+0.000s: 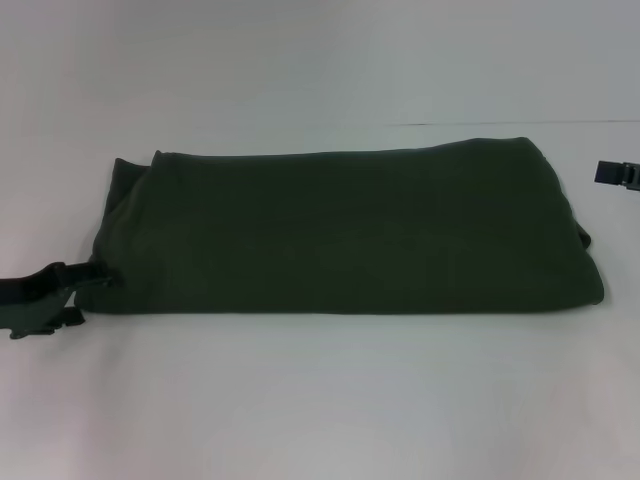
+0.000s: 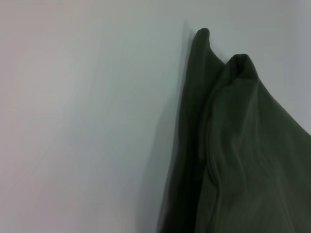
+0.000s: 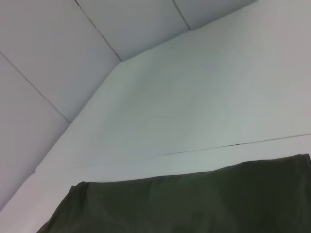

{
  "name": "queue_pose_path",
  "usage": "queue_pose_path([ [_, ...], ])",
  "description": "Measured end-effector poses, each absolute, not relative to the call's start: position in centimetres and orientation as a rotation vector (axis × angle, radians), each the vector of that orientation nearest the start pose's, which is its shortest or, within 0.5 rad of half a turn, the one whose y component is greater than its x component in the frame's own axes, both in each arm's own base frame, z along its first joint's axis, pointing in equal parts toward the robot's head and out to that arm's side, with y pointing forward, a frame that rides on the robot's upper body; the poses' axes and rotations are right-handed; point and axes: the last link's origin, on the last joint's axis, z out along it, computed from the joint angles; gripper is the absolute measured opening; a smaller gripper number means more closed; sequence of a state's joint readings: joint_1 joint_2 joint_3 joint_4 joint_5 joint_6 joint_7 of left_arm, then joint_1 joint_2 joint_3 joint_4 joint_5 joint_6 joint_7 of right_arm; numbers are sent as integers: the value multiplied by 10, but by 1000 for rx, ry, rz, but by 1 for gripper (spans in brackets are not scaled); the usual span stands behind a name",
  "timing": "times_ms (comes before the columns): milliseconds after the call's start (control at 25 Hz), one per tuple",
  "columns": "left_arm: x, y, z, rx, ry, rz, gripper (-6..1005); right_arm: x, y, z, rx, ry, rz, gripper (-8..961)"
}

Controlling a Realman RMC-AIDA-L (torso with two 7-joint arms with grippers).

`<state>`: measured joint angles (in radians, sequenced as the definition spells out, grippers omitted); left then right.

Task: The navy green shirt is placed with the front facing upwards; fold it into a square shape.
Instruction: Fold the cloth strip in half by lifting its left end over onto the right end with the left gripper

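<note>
The navy green shirt lies folded into a wide, flat band across the white table, with plain dark olive cloth facing up and no lettering showing. My left gripper sits low at the shirt's near-left corner, touching its edge. In the left wrist view the shirt rises in two small bunched peaks beside bare table. Off to the far right, my right gripper hovers clear of the shirt's right end. The right wrist view catches only the shirt's far edge.
A thin seam runs across the tabletop behind the shirt. White wall panels rise beyond the table's far edge. Bare table stretches in front of the shirt.
</note>
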<state>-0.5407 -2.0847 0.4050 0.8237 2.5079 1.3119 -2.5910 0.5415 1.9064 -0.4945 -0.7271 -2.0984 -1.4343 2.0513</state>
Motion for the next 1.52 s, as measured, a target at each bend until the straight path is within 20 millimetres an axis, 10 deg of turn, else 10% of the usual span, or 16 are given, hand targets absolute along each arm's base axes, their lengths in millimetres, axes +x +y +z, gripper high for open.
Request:
queue_pose_path([
  [1520, -338, 352, 51, 2322, 2658, 715, 886, 316, 369, 110, -2153, 1366, 681, 922],
])
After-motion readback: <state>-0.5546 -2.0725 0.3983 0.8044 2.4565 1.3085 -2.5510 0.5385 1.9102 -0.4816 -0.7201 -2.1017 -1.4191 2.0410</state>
